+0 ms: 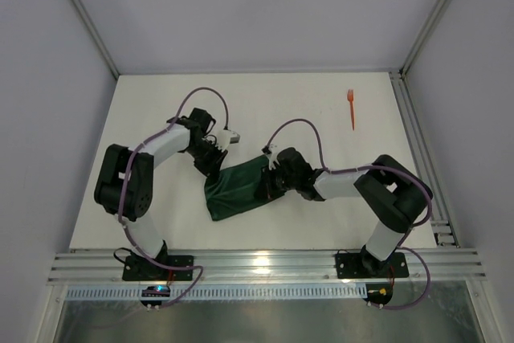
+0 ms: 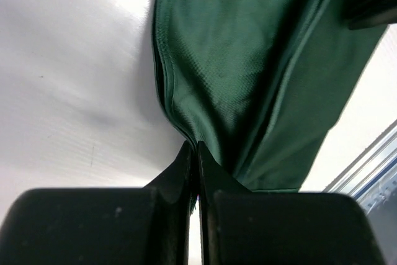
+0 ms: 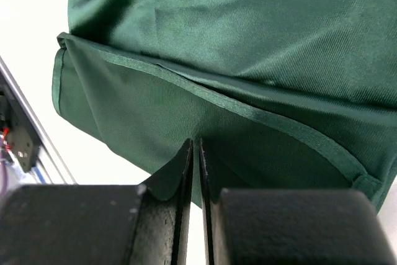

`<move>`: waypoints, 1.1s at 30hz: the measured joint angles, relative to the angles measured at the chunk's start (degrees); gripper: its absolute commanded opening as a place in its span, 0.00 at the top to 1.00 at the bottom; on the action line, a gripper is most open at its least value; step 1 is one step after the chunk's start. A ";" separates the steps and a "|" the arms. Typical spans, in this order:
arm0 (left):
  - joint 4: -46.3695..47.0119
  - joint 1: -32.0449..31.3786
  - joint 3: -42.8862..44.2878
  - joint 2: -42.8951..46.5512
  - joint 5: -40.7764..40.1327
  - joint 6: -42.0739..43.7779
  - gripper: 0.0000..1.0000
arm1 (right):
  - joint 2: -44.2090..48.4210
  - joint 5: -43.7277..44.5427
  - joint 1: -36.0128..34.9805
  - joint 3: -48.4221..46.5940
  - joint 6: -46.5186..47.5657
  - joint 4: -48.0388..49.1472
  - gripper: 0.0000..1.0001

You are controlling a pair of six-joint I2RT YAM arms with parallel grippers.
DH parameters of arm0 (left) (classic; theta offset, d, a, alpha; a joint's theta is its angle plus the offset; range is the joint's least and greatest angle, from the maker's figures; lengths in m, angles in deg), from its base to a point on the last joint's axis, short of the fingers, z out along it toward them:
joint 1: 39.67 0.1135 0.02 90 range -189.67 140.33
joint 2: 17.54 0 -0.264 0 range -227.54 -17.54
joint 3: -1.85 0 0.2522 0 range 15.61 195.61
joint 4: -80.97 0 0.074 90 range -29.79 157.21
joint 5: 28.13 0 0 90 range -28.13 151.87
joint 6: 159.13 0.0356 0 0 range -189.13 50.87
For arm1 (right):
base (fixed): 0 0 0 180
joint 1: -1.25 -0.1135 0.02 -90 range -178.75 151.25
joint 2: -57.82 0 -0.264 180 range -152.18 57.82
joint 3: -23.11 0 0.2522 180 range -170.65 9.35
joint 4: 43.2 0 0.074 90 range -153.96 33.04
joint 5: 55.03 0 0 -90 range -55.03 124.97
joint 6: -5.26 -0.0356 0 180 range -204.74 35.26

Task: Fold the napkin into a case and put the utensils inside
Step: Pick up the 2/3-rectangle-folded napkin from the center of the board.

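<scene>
- The white table (image 1: pixel 321 118) is filling the middle of the top view. The work is happening slightly below centre, between the two arms.
- The napkin (image 1: pixel 234 189) is lying there as a slanted dark green band, running from lower left up towards the right. It is already doubled over. The left wrist view is showing several stacked layer edges, and the right wrist view is showing a hemmed flap lying over another layer.
- The left gripper (image 2: pixel 192 147) is sitting at the band's upper left edge. Its jaws are pressed together and pinching the bunched fold of the napkin at their very tips.
- The right gripper (image 3: pixel 193 144) is reaching in at the band's right end. Its jaws are all but touching and nipping the lower layer of cloth just under the hem.
- The orange fork (image 1: pixel 351 108) is lying well apart at the upper right of the table, with its handle pointing down the frame. No second utensil is showing clearly.
- Judgement: the folding step is in hand, with both arms taking hold for another fold. The case is not yet formed and nothing is inside it.
- The next move is likely calling for both pinched edges to be lifted together and carried across the band in step. That way the layers are staying aligned rather than twisting, and one end is remaining open for the fork.
</scene>
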 measured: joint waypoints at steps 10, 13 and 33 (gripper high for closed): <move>-0.42 -6.71 -4.94 7.10 -0.57 4.87 1.00 | -1.99 -0.72 0.00 0.72 -5.62 4.81 0.92; -0.48 -8.33 -6.58 8.55 -1.46 5.99 1.00 | -2.34 -0.74 0.00 1.40 -7.32 6.47 0.92; 0.76 -23.50 -15.89 16.57 -6.16 12.17 1.00 | -3.82 -0.15 0.00 5.09 -16.00 15.39 0.94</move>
